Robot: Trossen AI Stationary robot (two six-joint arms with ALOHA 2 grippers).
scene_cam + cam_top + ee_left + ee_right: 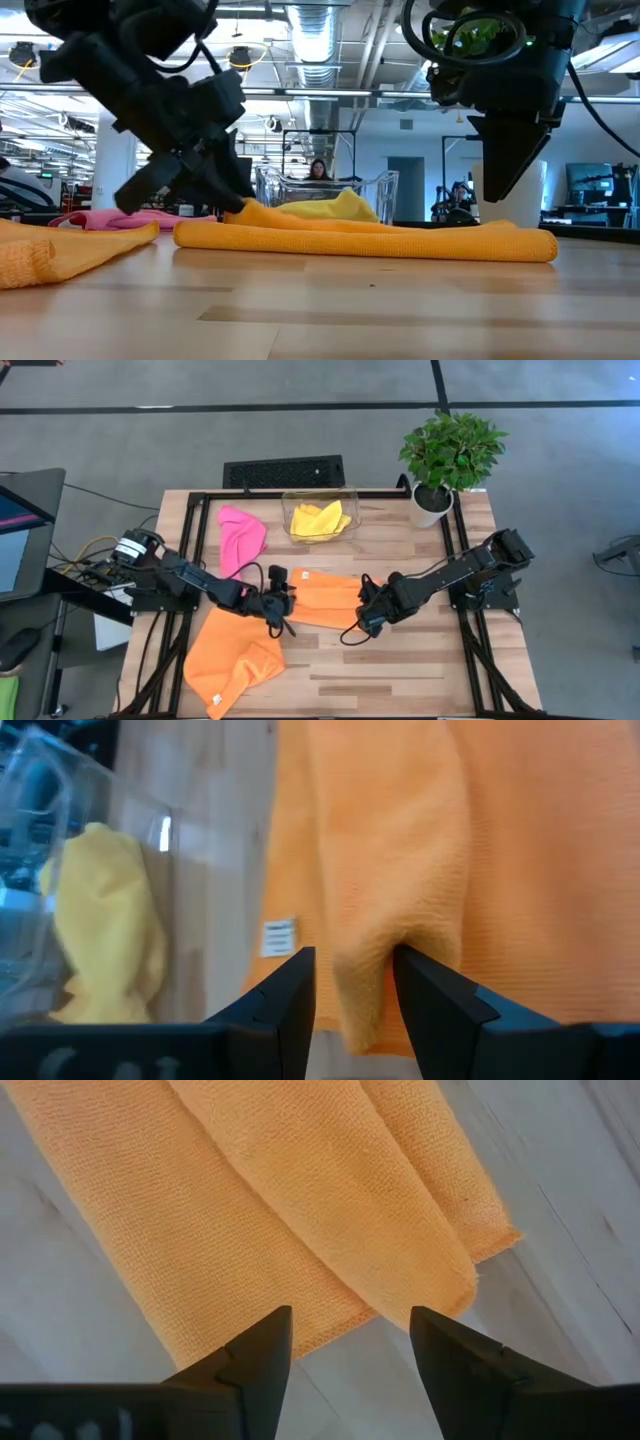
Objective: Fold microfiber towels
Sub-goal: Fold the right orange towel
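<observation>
A folded orange towel [322,598] lies lengthwise on the middle of the wooden table. My left gripper [282,603] is at its left end, part open around a fold of it [352,960]. My right gripper [362,620] hangs open just above the towel's right end [350,1325] and touches nothing; in the low view its fingertips [503,185] stand clear of the cloth. A second orange towel [235,658] lies crumpled at the near left. A pink towel [240,538] lies at the far left. A yellow towel [320,520] sits in the clear bin. My left gripper has a raised fold of the orange towel [362,982] at its left end between its two parted fingers. The fingers slant down from the table's left. The raised end [250,212] stands a little higher than the rest, which lies flat on the table.
The clear bin [352,500] stands at the far middle, with a potted plant [450,455] at the far right. Black frame rails [455,540] run along both sides of the table. Bare wood [400,670] lies at the near right.
</observation>
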